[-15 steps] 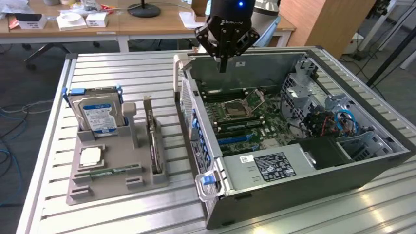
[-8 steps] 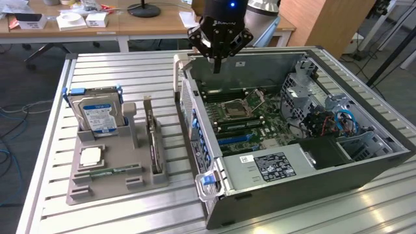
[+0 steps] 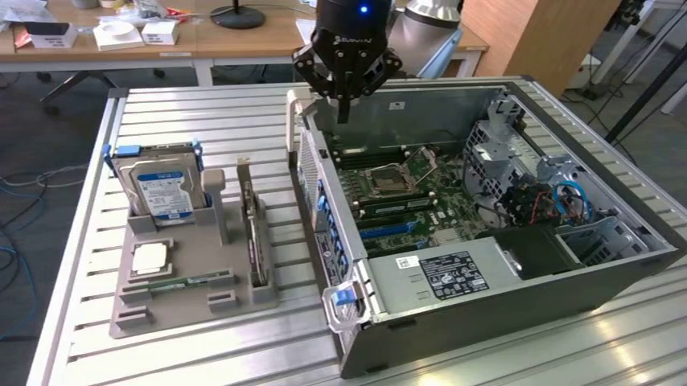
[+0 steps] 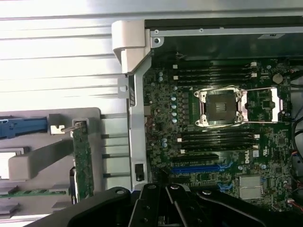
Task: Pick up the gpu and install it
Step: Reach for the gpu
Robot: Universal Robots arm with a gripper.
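The gpu (image 3: 250, 233) stands on its long edge in a slot of the grey holder tray (image 3: 161, 315), on the exterior view's left of the open computer case (image 3: 504, 281). In the wrist view the gpu (image 4: 83, 163) appears as a narrow green-brown strip beside the case wall. My gripper (image 3: 343, 112) hangs above the far corner of the case, well away from the card. Its black fingers are shut together with nothing between them. The gripper (image 4: 170, 191) looks down on the motherboard (image 4: 213, 142) with its blue slot (image 4: 199, 168).
The tray also holds a silver hard drive with a blue-white label (image 3: 163, 193), a square chip (image 3: 150, 256) and a narrow green memory stick (image 3: 185, 283). The case's raised side wall (image 3: 311, 185) stands between tray and motherboard. A desk with boxes (image 3: 118, 34) lies behind the slatted table.
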